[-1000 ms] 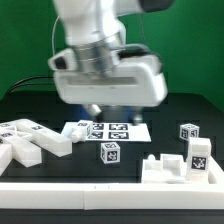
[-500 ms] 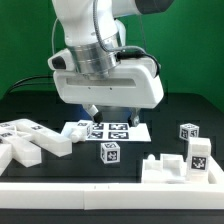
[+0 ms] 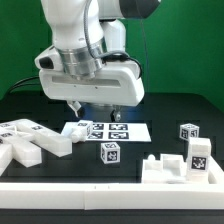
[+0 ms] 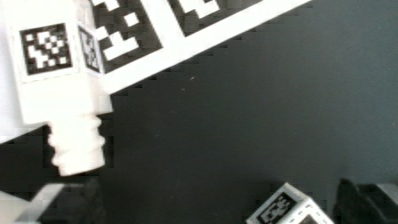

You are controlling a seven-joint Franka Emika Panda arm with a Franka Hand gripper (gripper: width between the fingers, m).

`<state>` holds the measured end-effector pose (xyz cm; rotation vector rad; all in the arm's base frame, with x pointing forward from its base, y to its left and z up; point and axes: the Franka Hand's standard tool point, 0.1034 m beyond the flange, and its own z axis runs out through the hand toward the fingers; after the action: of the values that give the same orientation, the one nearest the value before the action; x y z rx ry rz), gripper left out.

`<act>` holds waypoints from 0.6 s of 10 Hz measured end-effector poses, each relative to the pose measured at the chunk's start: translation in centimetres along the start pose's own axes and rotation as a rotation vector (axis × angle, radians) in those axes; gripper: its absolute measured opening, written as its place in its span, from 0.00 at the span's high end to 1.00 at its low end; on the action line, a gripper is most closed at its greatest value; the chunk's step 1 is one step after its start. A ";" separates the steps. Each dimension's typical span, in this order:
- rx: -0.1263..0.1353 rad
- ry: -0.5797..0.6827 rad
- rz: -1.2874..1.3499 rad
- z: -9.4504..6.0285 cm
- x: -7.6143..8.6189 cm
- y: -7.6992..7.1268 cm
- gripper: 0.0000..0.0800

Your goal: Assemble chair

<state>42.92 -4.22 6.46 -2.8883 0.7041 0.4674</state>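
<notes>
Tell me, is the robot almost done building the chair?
Not nearly. Done: nothing clearly; no chair shape stands anywhere. In hand: nothing, the tool hangs open and empty above the marker board. Left: nearly everything. A pile of white parts lies loose at the exterior view's left, and more white pieces sit at its right; whether any of those are joined, I cannot tell.

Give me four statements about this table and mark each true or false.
1. The end effector is open and empty. True.
2. The marker board lies flat on the table. True.
3. The small cube sits on the marker board. False: it stands on the table, off the board.
4. The chair parts all lie at the exterior view's right. False: one group lies at the left, another at the right.
</notes>
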 end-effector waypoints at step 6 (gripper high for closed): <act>-0.088 -0.022 -0.133 1.6 -1.3 3.3 0.19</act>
<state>39.89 -6.23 5.25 -2.9821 0.4961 0.5239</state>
